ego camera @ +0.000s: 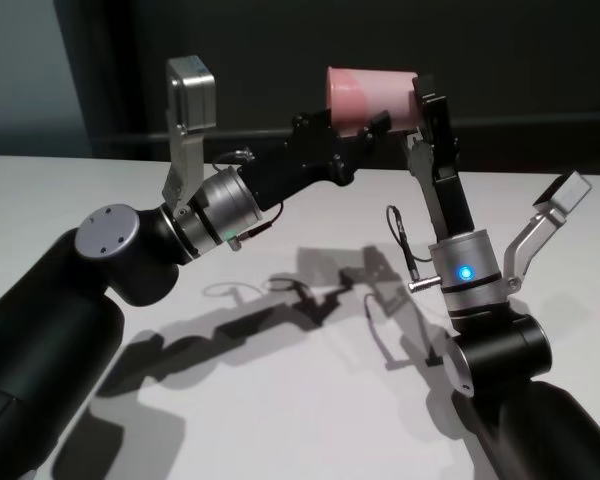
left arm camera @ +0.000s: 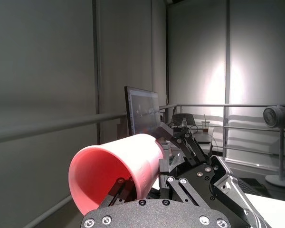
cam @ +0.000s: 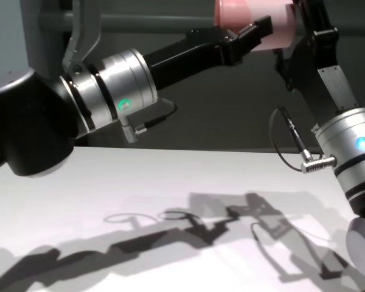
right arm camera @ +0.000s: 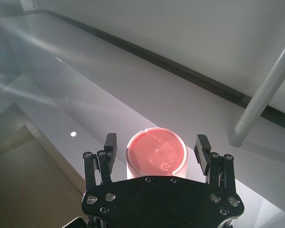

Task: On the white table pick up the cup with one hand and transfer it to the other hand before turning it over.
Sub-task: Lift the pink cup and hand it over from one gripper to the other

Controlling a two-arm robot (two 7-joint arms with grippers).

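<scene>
With the left tool (ego camera: 355, 135) clenched on the pink cup (ego camera: 372, 98) high above the table (ego camera: 310, 400) and the right tool (right arm camera: 156, 152) spread unclosed around its base at three o'clock, an early release risked a drop.

- The cup (ego camera: 372, 100) lies on its side, high above the desk (ego camera: 280, 400), toward the far edge.
- The left tool (ego camera: 365, 128) is at its left.
- The right tool (ego camera: 425, 120) is at its right, base end.
</scene>
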